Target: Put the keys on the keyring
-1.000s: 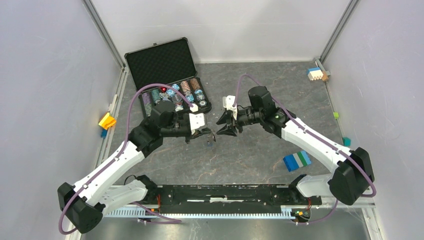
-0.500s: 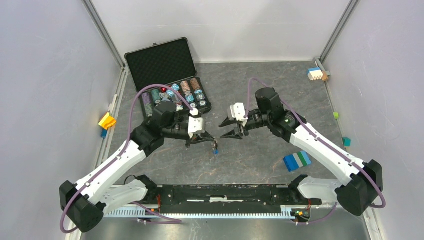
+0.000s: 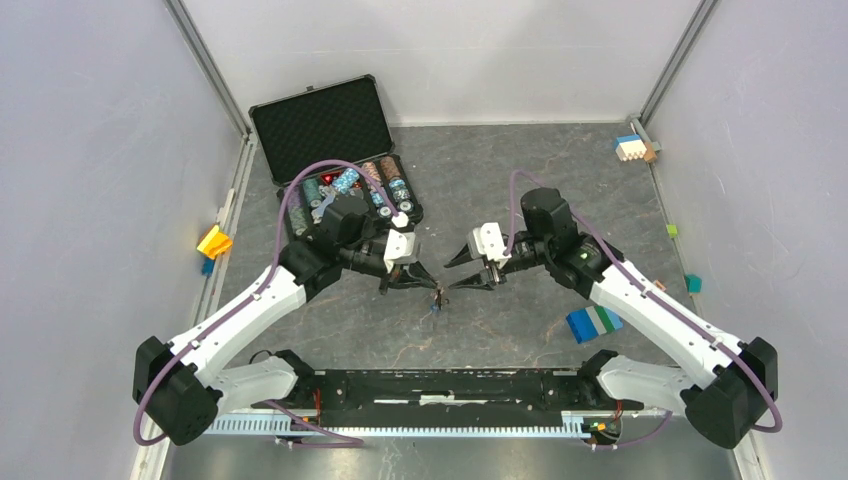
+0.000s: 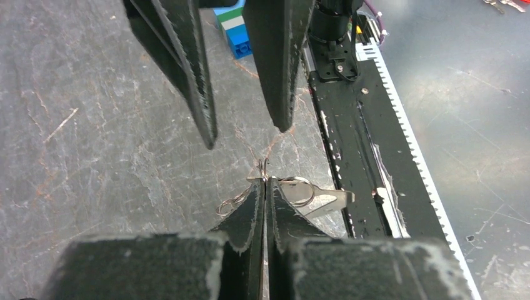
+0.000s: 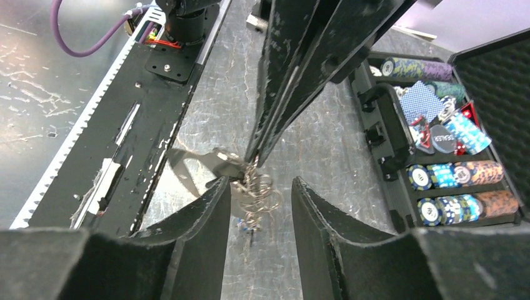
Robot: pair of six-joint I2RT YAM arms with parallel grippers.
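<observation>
- Step in hand, as I judge it: threading. One hand steadies the keyring, the other is lined up to work on it.
- Left hand [image 4: 265, 187]: fingers pressed flat together, pinching a thin wire loop of the keyring [image 5: 256, 195] at their very tips.
- Right hand [image 4: 247, 131]: fingers spread apart, gripping nothing. It faces the left hand tip to tip, and its own camera shows the ring bundle in the gap between its fingers.
- Location: the bundle hangs from the left fingertips, above the tabletop [image 3: 520, 170], midway between the two arms and in front of their bases.
- Look of the thing: several small bright wire rings bunched together. One flat silvery blade of the keys [image 4: 328, 199] sticks out sideways just beside the left fingers. A blue tag [image 3: 433, 307] dangles at the bottom of the bundle in the top view.
- Cannot tell which rings are linked, nor whether that blade is already threaded on or merely lies against the rings.
- Next move, my judgement: the right hand must close on a single ring or key, not the whole bunch, which takes fine aim at very small, loose metal parts.
- Risk: a light tug could pull the wire out of the left pinch.
</observation>
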